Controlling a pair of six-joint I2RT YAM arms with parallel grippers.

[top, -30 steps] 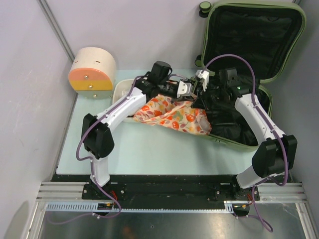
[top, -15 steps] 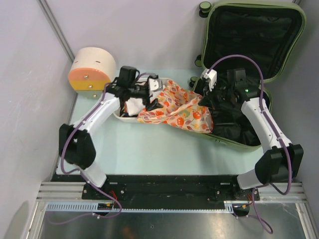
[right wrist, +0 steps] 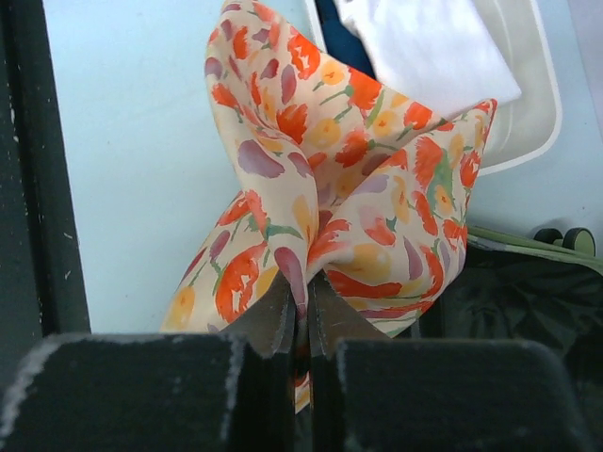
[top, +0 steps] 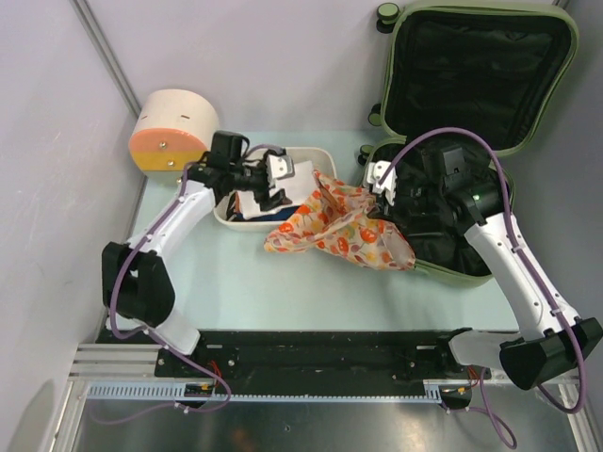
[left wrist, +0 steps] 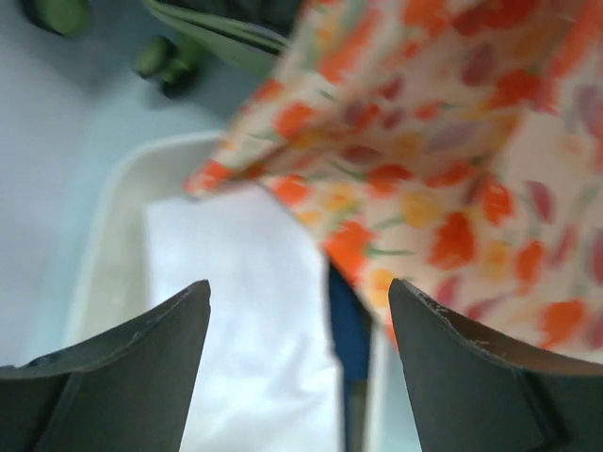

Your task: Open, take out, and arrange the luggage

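The luggage, an olive-green hard-shell suitcase, lies open at the right with its black-lined lid standing up. A floral orange cloth hangs beside its left rim, over the table. My right gripper is shut on a gathered fold of that cloth, its jaws pinched tight together. My left gripper hovers open over the white tub, nothing between its fingers. Below it lies folded white fabric beside a dark blue item.
A round cream drawer box with an orange front stands at the back left, close to the tub. The suitcase's green-and-black wheels stick out on its left side. Black lining shows in the suitcase's lower half. Grey walls close in on both sides.
My left gripper let go of the floral cloth, opened, and swung left over the tub. My right gripper closed on the cloth, which shifted slightly.
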